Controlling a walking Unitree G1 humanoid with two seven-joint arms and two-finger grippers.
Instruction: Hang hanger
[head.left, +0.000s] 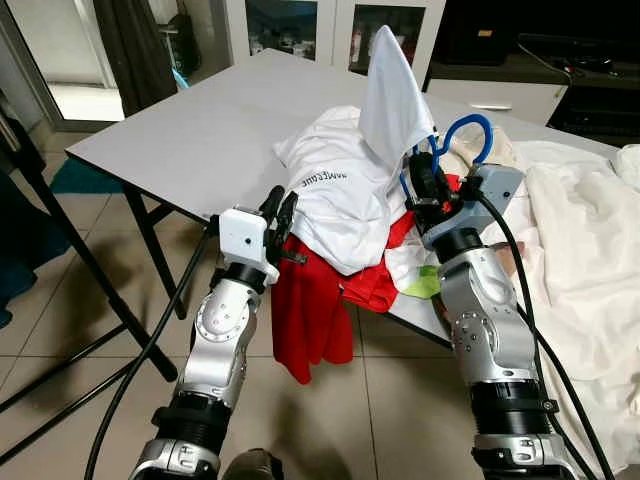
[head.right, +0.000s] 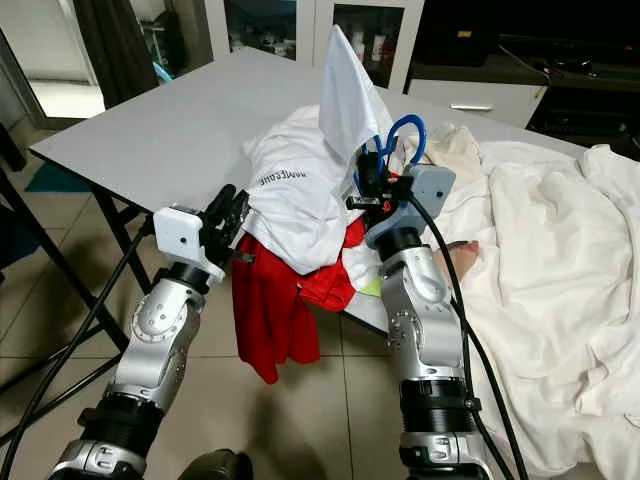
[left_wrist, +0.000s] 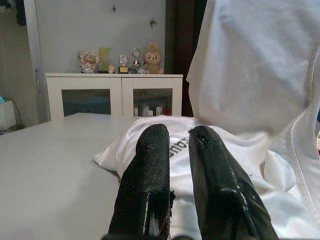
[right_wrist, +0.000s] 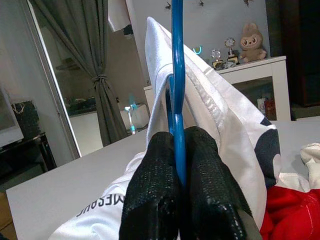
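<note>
A blue hanger (head.left: 468, 135) stands upright over the table's near edge, its arm inside a white t-shirt (head.left: 345, 190) that it lifts into a peak. My right gripper (head.left: 424, 172) is shut on the hanger's blue bar (right_wrist: 177, 90), fingers (right_wrist: 152, 195) pressed either side. The rest of the shirt, with dark lettering, lies on the grey table (head.left: 200, 130). At the shirt's near left edge sits my left gripper (head.left: 281, 207), its two fingers (left_wrist: 147, 175) close together with nothing between them.
A red garment (head.left: 310, 310) hangs over the table's front edge between my arms. White sheets (head.left: 590, 260) cover the right side. A black stand's legs (head.left: 70, 250) cross the tiled floor at left. White cabinets (head.left: 300, 25) stand behind the table.
</note>
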